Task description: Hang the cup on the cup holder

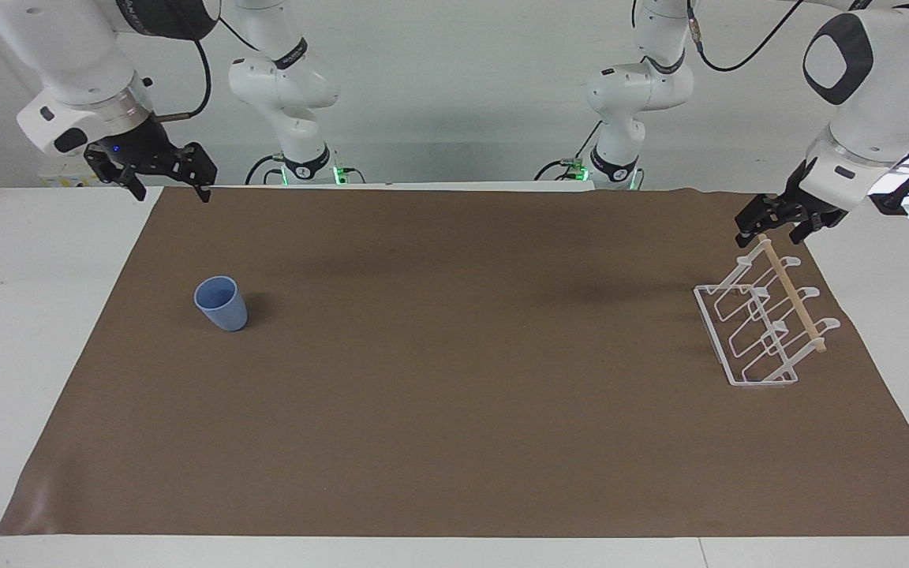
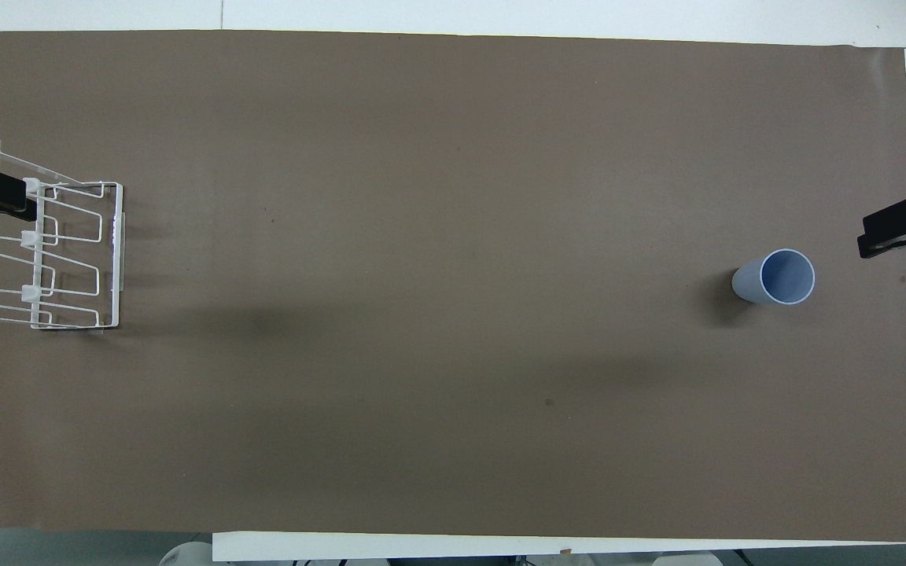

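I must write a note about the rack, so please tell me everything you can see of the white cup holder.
The cup holder is a white wire rack with a rectangular base frame, slanted looped prongs and a light wooden rod across its top. It stands upright on the brown mat at the left arm's end of the table. Nothing hangs on it. The left gripper is open above the rack; contact cannot be told.

A brown mat (image 1: 454, 410) lies flat across the white table (image 1: 20, 331), covering most of it; bare white strips show around it.
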`<state>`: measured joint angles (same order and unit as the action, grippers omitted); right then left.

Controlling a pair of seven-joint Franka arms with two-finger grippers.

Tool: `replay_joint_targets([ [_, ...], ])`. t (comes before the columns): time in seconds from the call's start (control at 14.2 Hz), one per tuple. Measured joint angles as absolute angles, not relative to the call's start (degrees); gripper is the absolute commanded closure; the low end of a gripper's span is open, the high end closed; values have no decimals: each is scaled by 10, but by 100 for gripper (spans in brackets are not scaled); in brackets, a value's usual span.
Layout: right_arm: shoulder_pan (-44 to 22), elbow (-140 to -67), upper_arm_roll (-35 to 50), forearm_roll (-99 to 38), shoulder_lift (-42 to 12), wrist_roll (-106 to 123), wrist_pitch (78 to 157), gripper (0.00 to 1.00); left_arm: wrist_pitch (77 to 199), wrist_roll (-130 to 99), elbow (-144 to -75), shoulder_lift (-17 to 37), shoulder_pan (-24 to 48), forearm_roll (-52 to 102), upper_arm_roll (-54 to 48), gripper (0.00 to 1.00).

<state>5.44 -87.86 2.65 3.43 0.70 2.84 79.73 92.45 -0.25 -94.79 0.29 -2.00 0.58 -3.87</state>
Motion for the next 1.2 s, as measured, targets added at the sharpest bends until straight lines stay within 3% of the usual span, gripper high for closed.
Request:
replay_joint_targets([
  [0.7,54,-880,27,34,8,29,813,0,924,-3,-948,3,-20,6,-39,0],
  [0.92,68,-914,26,35,8,69,877,0,924,-3,-948,3,-20,6,-39,0],
  [1.2,116,-1037,24,34,-2,138,1028,0,924,-3,-948,3,-20,6,-39,0],
])
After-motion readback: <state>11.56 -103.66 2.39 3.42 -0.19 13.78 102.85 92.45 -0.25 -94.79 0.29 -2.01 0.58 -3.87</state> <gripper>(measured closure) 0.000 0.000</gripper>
